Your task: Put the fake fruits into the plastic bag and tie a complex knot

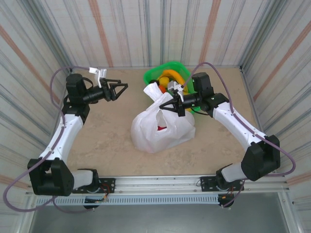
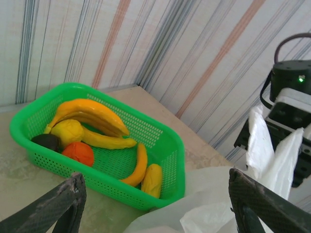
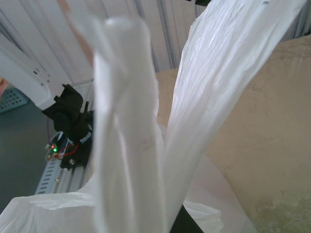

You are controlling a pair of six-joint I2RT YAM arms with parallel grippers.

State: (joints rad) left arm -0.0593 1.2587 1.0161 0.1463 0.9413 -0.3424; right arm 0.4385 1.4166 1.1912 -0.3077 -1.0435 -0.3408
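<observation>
Sand-coloured tabletop, ringed by striped panels: the white plastic bag [image 1: 158, 131] is seen slumped at centre with one red fake fruit [image 1: 163, 127] inside, its twisted handle [image 3: 124, 145] clamped in the right gripper [image 1: 165, 108]. The left gripper [image 1: 121, 90] is held empty beside it, jaws apart. Beyond, bananas [image 2: 95, 114] and an orange piece [image 2: 78, 153] lie in the green mesh basket [image 2: 172, 160]. The handle is best held high and taut while one fruit is taken.

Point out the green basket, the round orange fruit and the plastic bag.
green basket [image 2: 109, 183], left wrist view, on its near mesh wall.
orange fruit [image 2: 78, 152], left wrist view, middle of its skin.
plastic bag [image 1: 148, 131], top view, on its white left side.
</observation>
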